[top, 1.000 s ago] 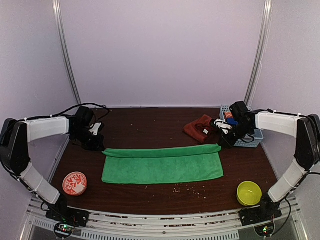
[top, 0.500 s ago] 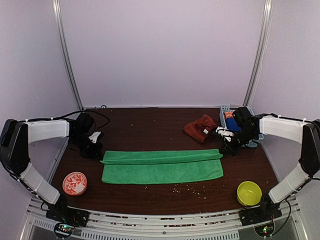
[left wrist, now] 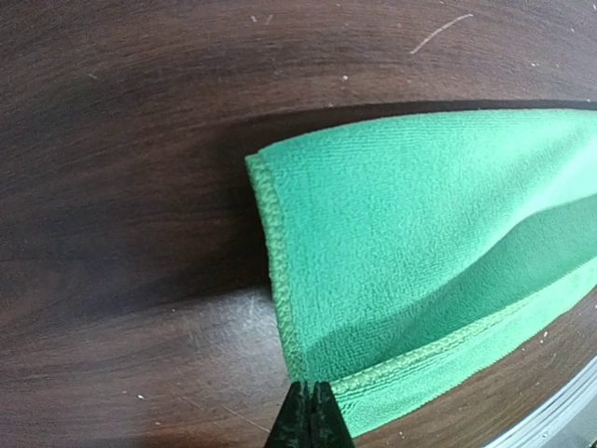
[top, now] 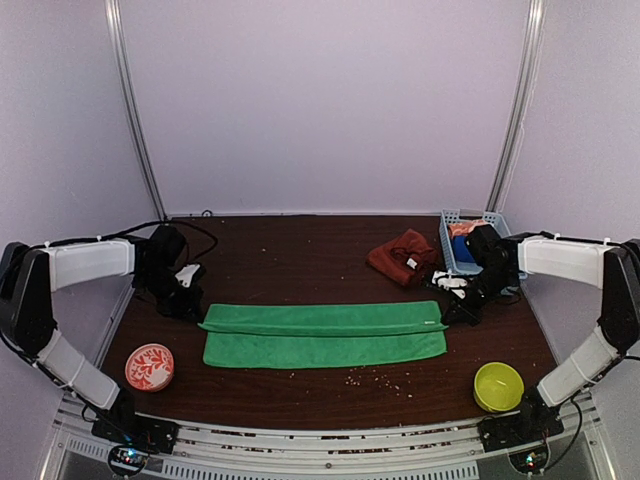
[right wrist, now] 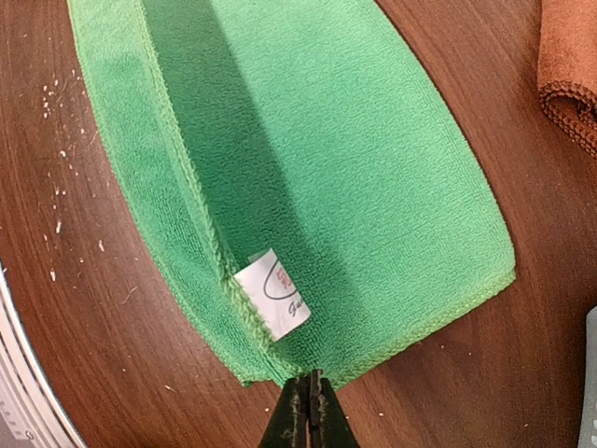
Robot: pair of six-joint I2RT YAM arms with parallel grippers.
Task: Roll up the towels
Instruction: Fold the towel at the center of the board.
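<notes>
The green towel (top: pixel 325 334) lies lengthwise across the middle of the table, its far long edge folded over toward the near edge. My left gripper (top: pixel 200 322) is shut on its far left corner (left wrist: pixel 308 378); my right gripper (top: pixel 444 318) is shut on its far right corner (right wrist: pixel 312 369), by a white label (right wrist: pixel 273 292). Both pinch the hem just above the table. The rust-red towel (top: pixel 402 256) lies crumpled at the back right, apart from both grippers; its edge shows in the right wrist view (right wrist: pixel 571 70).
A blue basket (top: pixel 470 250) with items stands at the back right behind my right arm. A red patterned bowl (top: pixel 149 366) sits front left and a yellow bowl (top: pixel 497 386) front right. Crumbs lie near the towel's front edge.
Both grippers have drawn the green towel's far edge toward the front, so the folded layer covers more of the towel. The red towel has not moved.
</notes>
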